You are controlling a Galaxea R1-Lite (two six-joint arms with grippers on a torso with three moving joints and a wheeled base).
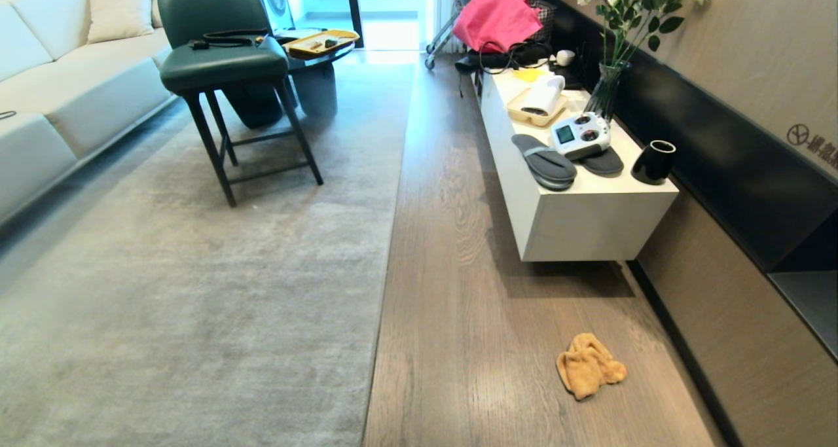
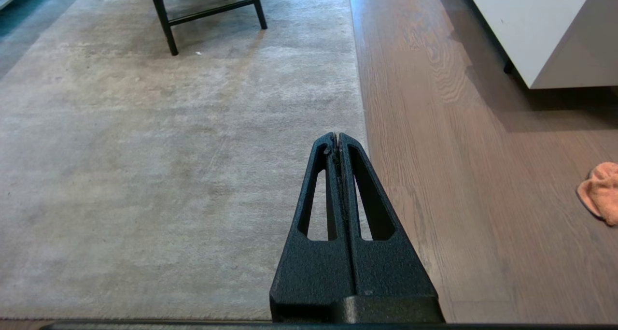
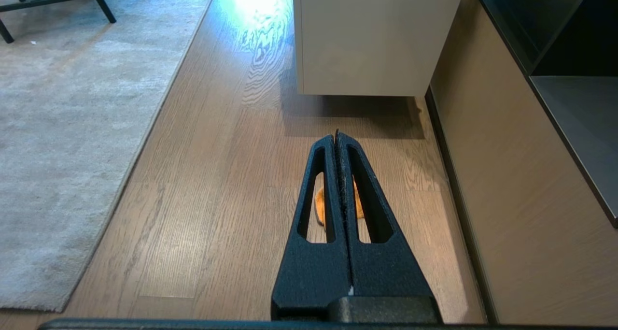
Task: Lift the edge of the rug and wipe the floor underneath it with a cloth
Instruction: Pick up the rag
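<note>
Crumpled into a soft, fuzzy orange-yellow lump, the cloth (image 1: pixel 590 366) is lying on the floor (image 1: pixel 458 290), whose smooth brown planks are showing streaky grain and a slight gloss. It is sitting well apart from the rug edge (image 1: pixel 386 257), a thin straight border that is lying flat where the pale grey short-pile rug is meeting the wood. Beyond the cloth, a boxy white cabinet (image 1: pixel 589 221) is carrying flat grey slippers (image 1: pixel 545 162) and a rounded glossy black cup (image 1: pixel 653 162).

In the left wrist view, the left end effector (image 2: pixel 337 137) is hanging above the rug just beside its border, its black textured fingers pressed together and holding nothing. In the right wrist view, the right end effector (image 3: pixel 336 137) is hovering over bare planks, likewise pressed together and empty, with the cloth peeking through its finger slots.
</note>
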